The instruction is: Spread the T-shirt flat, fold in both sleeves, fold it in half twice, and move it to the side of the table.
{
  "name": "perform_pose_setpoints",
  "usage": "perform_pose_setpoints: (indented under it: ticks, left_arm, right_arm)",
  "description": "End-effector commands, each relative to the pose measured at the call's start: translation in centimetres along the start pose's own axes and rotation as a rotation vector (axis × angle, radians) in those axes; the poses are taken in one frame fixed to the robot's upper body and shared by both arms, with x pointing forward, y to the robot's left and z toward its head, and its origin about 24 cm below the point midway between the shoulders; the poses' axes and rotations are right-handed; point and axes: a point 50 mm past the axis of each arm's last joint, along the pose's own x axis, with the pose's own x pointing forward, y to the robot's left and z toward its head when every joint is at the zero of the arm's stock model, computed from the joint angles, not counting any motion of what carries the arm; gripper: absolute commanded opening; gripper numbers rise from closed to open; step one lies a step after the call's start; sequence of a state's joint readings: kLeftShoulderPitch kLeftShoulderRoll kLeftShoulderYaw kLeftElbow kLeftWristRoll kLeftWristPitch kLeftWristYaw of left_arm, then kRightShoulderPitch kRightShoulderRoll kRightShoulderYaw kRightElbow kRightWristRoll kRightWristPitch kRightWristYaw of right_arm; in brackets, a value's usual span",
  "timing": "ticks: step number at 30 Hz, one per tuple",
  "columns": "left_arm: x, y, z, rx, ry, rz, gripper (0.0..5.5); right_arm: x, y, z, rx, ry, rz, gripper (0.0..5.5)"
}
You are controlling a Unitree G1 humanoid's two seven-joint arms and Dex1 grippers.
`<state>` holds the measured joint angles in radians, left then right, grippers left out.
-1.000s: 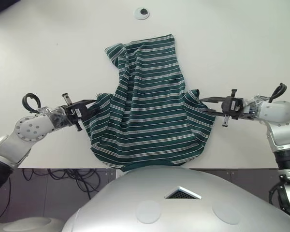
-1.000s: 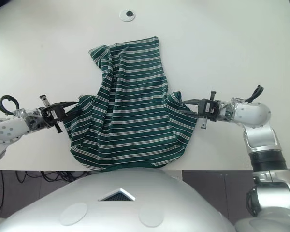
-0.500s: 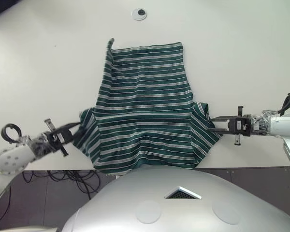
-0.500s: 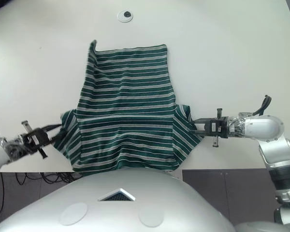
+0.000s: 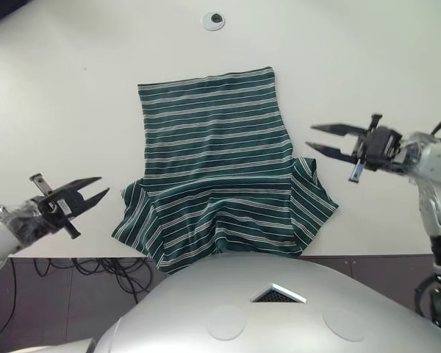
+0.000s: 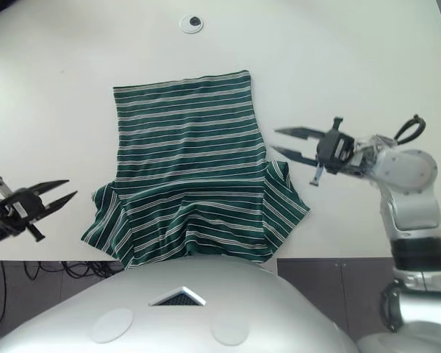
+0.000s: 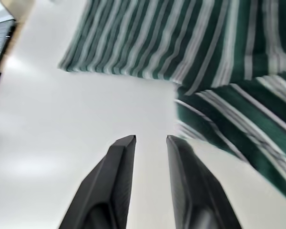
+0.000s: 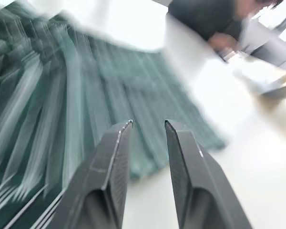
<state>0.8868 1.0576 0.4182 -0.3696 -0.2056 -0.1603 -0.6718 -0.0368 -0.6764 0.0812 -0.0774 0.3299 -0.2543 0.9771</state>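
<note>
A dark green T-shirt with white stripes (image 5: 217, 158) lies spread on the white table (image 5: 73, 110), its hem at the far end and its near end at the table's front edge. One short sleeve (image 5: 132, 209) sticks out on the left, the other sleeve (image 5: 314, 198) on the right. My left gripper (image 5: 101, 187) is open and empty, off the left sleeve near the front edge; in the left wrist view its fingers (image 7: 119, 157) point at that sleeve. My right gripper (image 5: 311, 137) hovers open and empty above the table, right of the shirt.
A small round white disc with a dark centre (image 5: 216, 20) sits at the far side of the table beyond the shirt. Bare table surface lies to both sides of the shirt. Cables (image 5: 110, 268) hang below the front edge.
Both grippers have let go of the sleeves and opened. The left one drew back left, the right one lifted and moved farther from me. The shirt's far end now lies flat and squared.
</note>
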Motion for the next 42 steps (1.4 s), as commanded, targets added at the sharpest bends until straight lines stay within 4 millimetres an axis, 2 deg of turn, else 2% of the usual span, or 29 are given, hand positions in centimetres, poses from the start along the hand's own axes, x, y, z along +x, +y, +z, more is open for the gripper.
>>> perform_pose_setpoints:
  ticks: [1, 4, 6, 9, 11, 14, 19, 21, 24, 25, 30, 36, 40, 42]
  left_arm:
    - [1.4, 0.8, 0.5, -0.003, -0.046, 0.000, 1.14]
    - [2.3, 0.3, 0.5, -0.036, -0.078, -0.013, 1.14]
    - [2.6, 0.1, 0.4, -0.044, -0.084, -0.015, 1.14]
    - [2.8, -0.3, 0.4, -0.064, -0.099, -0.020, 1.14]
    - [2.5, -0.6, 0.5, -0.086, -0.120, -0.021, 1.14]
    - [2.4, -0.8, 0.6, -0.122, -0.148, 0.000, 1.14]
    - [2.7, -1.9, -0.5, -0.249, -0.157, 0.030, 1.14]
    - [3.3, -2.7, -0.8, -0.363, -0.194, 0.044, 1.14]
    - [4.7, -3.5, -1.6, -0.653, -0.242, 0.102, 1.14]
    - [4.9, -3.9, -2.1, -0.750, -0.237, 0.108, 1.31]
    - [5.1, -5.0, -2.5, -1.067, -0.271, 0.057, 1.84]
    - [5.8, -6.5, -2.3, -1.248, -0.285, -0.019, 1.84]
    - [6.4, -6.8, -2.6, -1.311, -0.291, -0.007, 1.37]
    - [6.6, -6.8, -2.5, -1.321, -0.296, -0.002, 1.05]
  right_arm:
    - [5.8, -1.0, -2.6, -0.068, 0.113, -0.015, 1.24]
    - [10.6, -1.0, -5.4, -0.100, 0.259, -0.002, 1.24]
    - [12.6, -1.0, -7.2, -0.091, 0.373, -0.001, 1.24]
    - [12.1, -2.1, -10.4, -0.077, 0.623, -0.085, 1.24]
    - [11.7, -3.3, -10.8, -0.105, 0.698, -0.154, 1.24]
    - [12.3, -4.8, -10.2, -0.143, 0.732, -0.211, 1.24]
    - [12.4, -6.2, -9.6, -0.189, 0.752, -0.268, 1.24]
    - [13.1, -6.7, -8.4, -0.219, 0.641, -0.276, 1.24]
    - [13.5, -8.1, -5.8, -0.308, 0.418, -0.354, 1.24]
    - [13.4, -8.5, -5.0, -0.335, 0.343, -0.381, 1.30]
    - [11.7, -8.6, -3.0, -0.390, 0.111, -0.401, 1.30]
    - [9.3, -8.2, -1.0, -0.412, -0.002, -0.405, 1.30]
    - [7.1, -7.2, -0.9, -0.397, 0.012, -0.406, 1.30]
    - [5.6, -6.3, -1.5, -0.371, 0.057, -0.397, 1.30]
